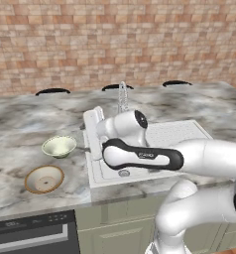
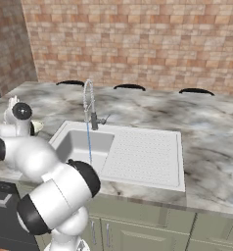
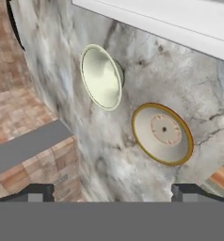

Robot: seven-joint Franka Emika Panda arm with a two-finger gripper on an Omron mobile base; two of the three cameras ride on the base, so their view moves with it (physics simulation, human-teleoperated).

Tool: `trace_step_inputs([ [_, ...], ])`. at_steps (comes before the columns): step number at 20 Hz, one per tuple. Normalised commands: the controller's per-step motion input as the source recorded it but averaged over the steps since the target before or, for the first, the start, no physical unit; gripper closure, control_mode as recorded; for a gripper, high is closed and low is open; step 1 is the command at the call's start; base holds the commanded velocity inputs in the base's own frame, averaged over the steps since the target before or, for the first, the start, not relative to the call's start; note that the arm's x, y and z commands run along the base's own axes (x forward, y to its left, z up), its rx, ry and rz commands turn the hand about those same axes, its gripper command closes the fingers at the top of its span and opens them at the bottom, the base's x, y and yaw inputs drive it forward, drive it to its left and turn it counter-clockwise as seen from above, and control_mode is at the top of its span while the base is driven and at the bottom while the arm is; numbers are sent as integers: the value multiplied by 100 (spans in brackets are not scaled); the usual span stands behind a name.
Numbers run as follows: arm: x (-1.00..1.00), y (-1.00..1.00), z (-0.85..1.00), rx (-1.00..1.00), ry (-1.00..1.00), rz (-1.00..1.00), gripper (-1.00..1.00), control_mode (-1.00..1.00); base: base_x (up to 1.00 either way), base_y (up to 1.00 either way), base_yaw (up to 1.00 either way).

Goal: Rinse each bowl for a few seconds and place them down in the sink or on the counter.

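Brick wall behind, veined marble table (image 1: 21, 124) w/ white sink (image 1: 140, 173) set in. Left base view: green-cream bowl (image 1: 59, 146) sits on table just left of sink; tan-rimmed bowl (image 1: 44, 179) nearer, also left. Arm reaches over the sink.

Right base view: thin water stream (image 2: 89, 142) runs from faucet (image 2: 89, 103) into basin.

Hand view: end effector (image 3: 111, 193) wide open, holding nothing, both bowls in view. Risk: shallow tan bowl lies flat, so fingers could slip off rim; deeper green one looks easier.

Two bowls (image 1: 59, 146) apart on open counter (image 1: 21, 126), sink (image 1: 97, 168) edge beside, faucet (image 1: 123, 96) over basin
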Motion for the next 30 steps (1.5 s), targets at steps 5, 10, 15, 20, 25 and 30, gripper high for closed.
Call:
trace_step_inputs([
  [5, -4, 1, 5, 0, 20, 3, -100, -100, 0, 0, 0],
  [10, 0, 2, -7, -2, 6, 8, -100, -100, 0, 0, 0],
  [15, 4, 1, -19, -1, 4, 10, -100, -100, 0, 0, 0],
  [20, 0, 2, -19, -4, -2, 16, -100, -100, 0, 0, 0],
  [25, 0, 14, -16, -9, -6, 17, -100, -100, 0, 0, 0],
  [30, 0, 11, -15, -12, -10, 16, -100, -100, 0, 0, 0],
])
